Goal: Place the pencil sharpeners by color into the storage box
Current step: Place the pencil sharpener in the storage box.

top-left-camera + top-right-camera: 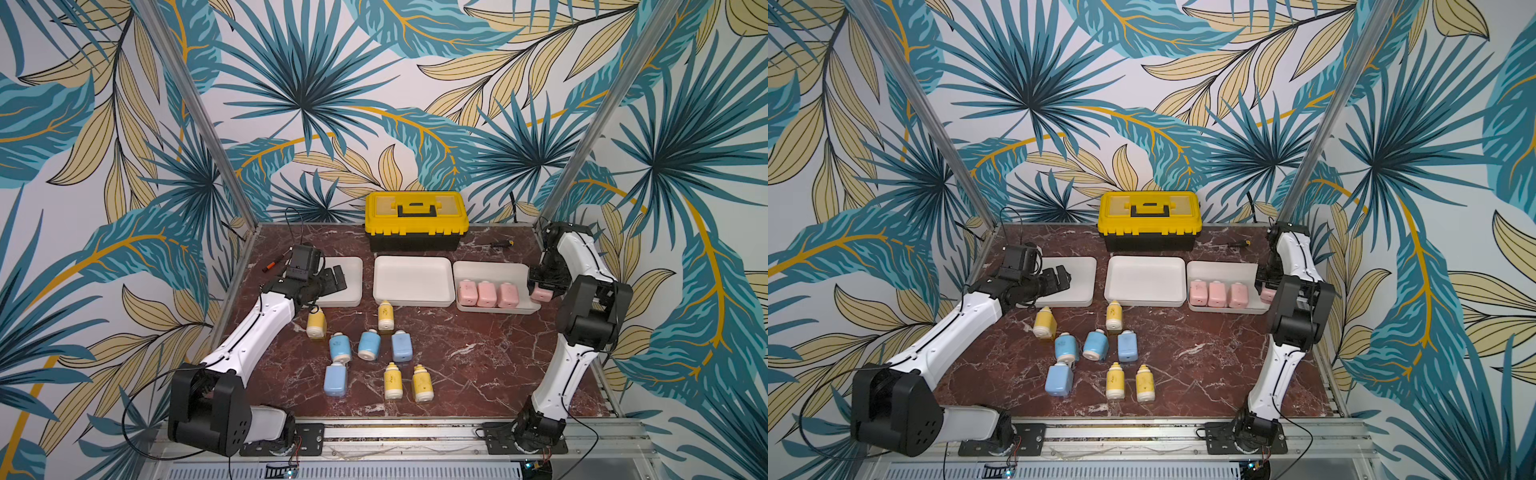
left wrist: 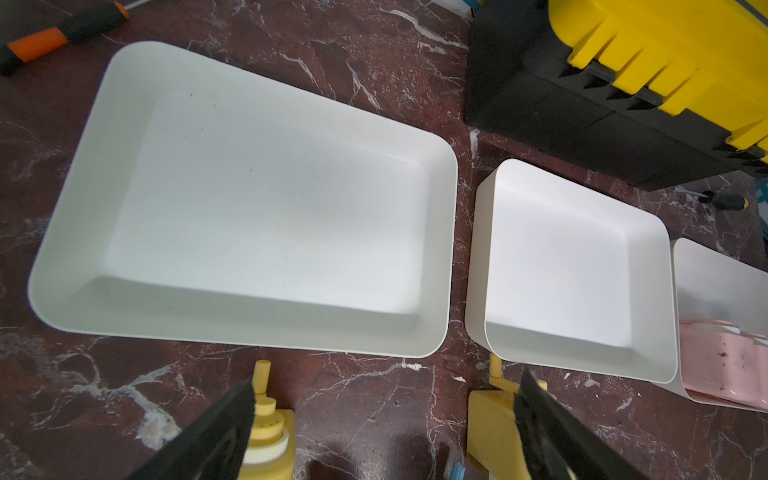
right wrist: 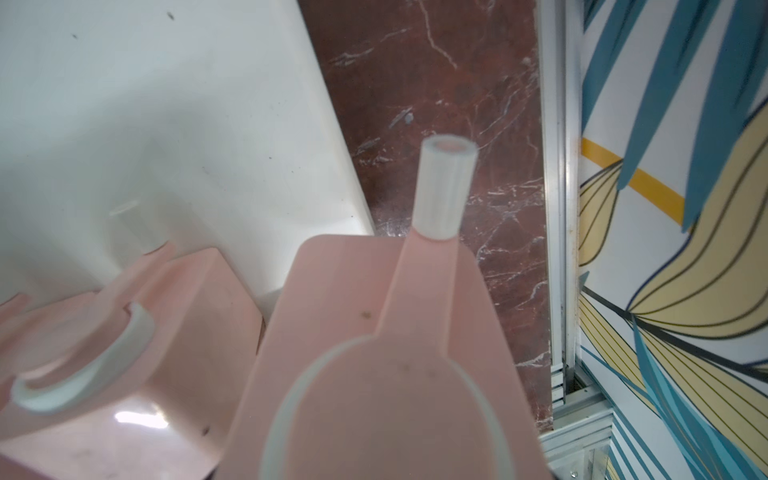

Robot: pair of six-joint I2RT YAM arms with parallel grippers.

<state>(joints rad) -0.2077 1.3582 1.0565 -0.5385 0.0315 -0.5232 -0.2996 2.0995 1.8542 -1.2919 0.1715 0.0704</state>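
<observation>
- Right tool (image 1: 542, 289): clamps the fourth pink sharpener (image 3: 374, 353) across its broad body, jaws partly apart around it; holds it at the 3 o'clock end of the 3 o'clock tray (image 1: 494, 309), over the rim or just outside it, cannot tell which.
- Left tool (image 1: 334, 279): stands wide open, grips nothing, hangs above the 9 o'clock tray (image 2: 249, 320).
- Beside the held piece, toward 9 o'clock: three pink sharpeners (image 1: 485, 294) in that same tray, side by side and close together.
- On the bench (image 1: 478, 365), at 6 o'clock of the middle tray (image 1: 411, 301): four yellow sharpeners (image 1: 385, 316) and four blue sharpeners (image 1: 369, 345), loose, none in a tray.
- Looks light, stiff and hollow, with glossy faces; probably slides in a loose grip and tips easily once let go.
- Best taken across the flat sides of the body; avoid the thin whitish spout (image 3: 444, 187), likely the weakest part and too narrow to steady.
- Needs a clean drop inside the 3 o'clock wall, into a slot beside the third pink piece, seemingly barely wide enough; risks landing on the rim.
- Little room at 3 o'clock, close to the metal frame rail (image 3: 557, 208); none at 12 o'clock behind the middle tray, because of the toolbox (image 1: 416, 220); plenty of bare bench toward 5 o'clock.
- Among the blue pieces: tight spacing, little gap for open jaws; more room around the yellow ones.
</observation>
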